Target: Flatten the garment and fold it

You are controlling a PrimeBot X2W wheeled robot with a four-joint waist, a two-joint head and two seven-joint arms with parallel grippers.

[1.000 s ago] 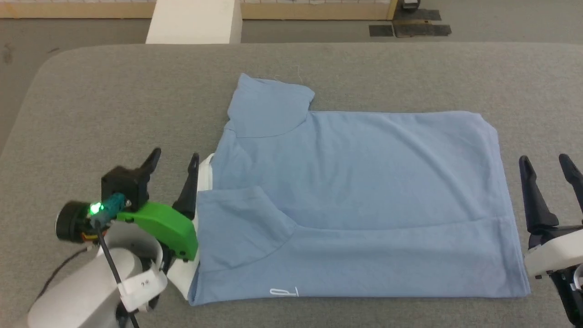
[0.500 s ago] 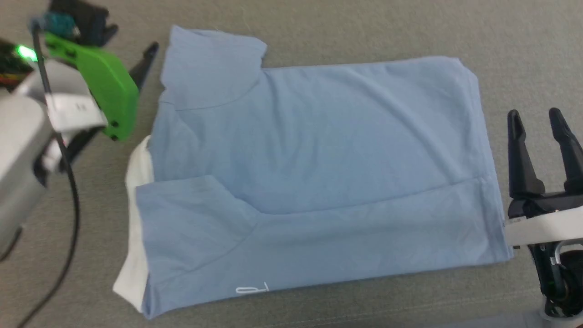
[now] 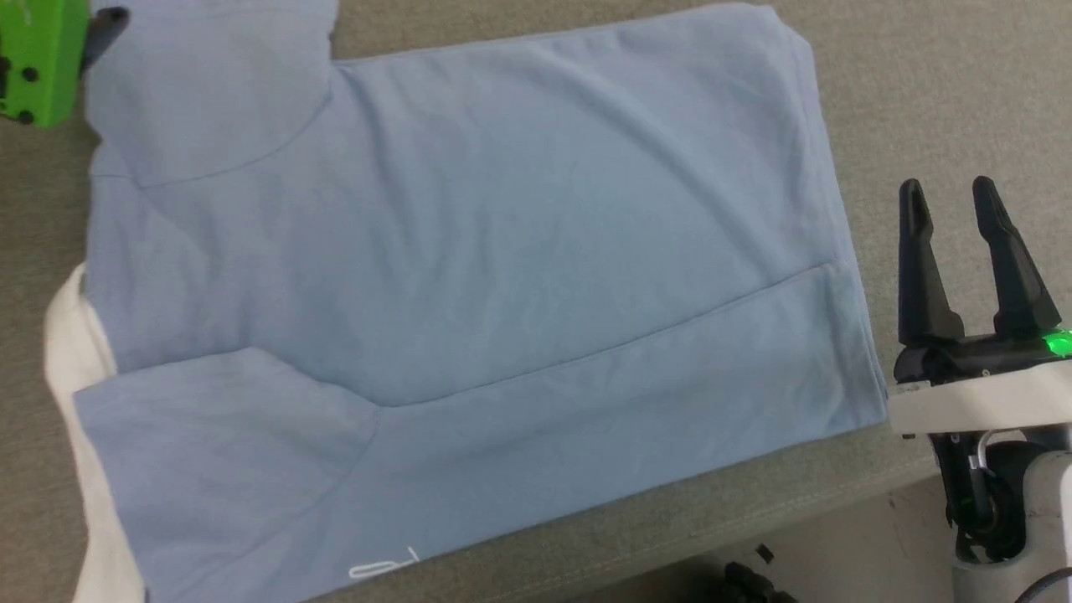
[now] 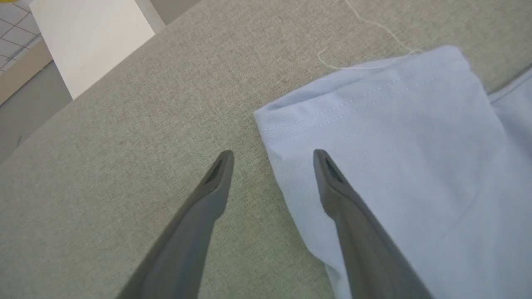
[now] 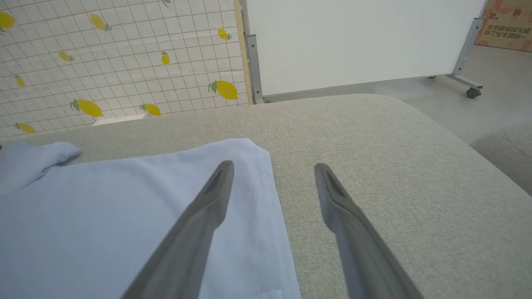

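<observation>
The garment (image 3: 469, 276) is a light blue shirt lying flat and partly folded on the grey padded table (image 3: 921, 92), with its near side turned over the body. Its white collar (image 3: 71, 352) sticks out at the left and a small white logo (image 3: 381, 567) sits near the front edge. My left gripper (image 4: 272, 155) is open at the far sleeve (image 4: 395, 133), one finger above the cloth and the other above bare table. The left arm's green cover (image 3: 38, 59) is at the top left. My right gripper (image 3: 946, 188) is open and empty beside the hem (image 5: 270, 216).
The table's front edge (image 3: 796, 511) runs along the lower right, with floor below it. A loose thread (image 4: 365, 25) lies beyond the sleeve. A white panel (image 4: 91, 37) stands past the far edge. A white board (image 5: 353, 41) and a lemon-patterned wall (image 5: 116, 62) stand behind.
The head camera has tilted down and closer, so the whole picture shifted. My left gripper moved from beside the collar to the far sleeve. My right gripper stays by the hem.
</observation>
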